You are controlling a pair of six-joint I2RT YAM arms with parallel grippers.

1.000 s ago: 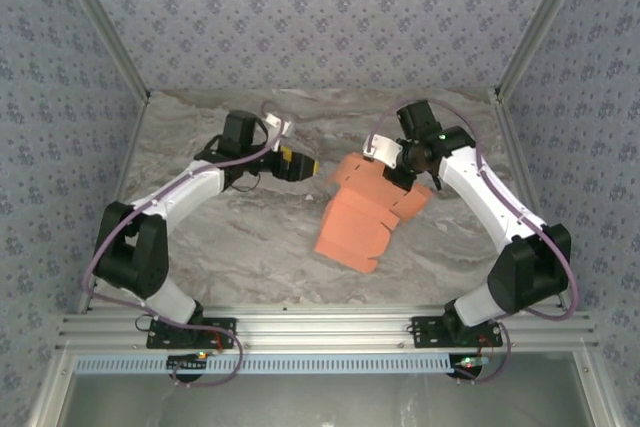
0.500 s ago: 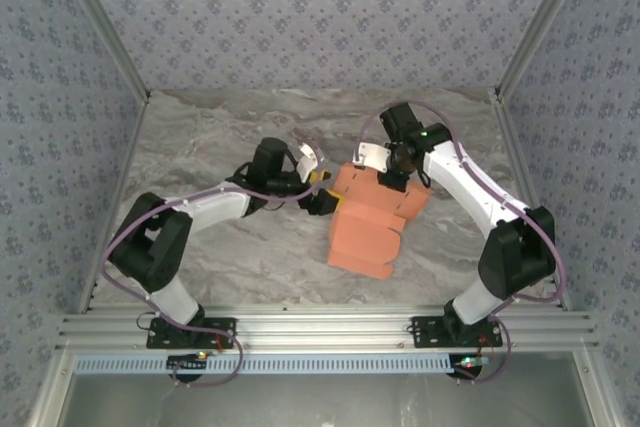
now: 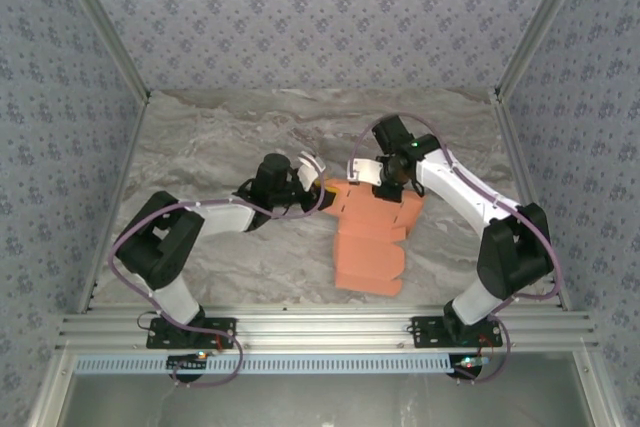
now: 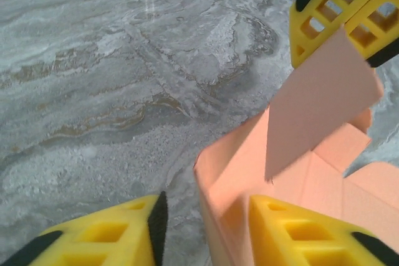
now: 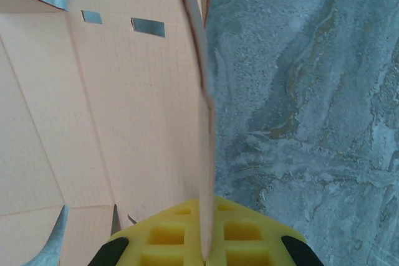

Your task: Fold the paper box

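Left end effector [image 3: 322, 195] reached paper box [image 3: 368, 247]; right end effector [image 3: 386, 183] grips it.

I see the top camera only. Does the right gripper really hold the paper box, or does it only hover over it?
Observer: It holds it. In the right wrist view, the right gripper is shut on a raised flap of the paper box, which stands edge-on between the yellow fingers.
Operator: And the left one?
Observer: The left gripper straddles an upright wall of the box. One finger is inside and one outside, with a gap between the wall and the outer finger.
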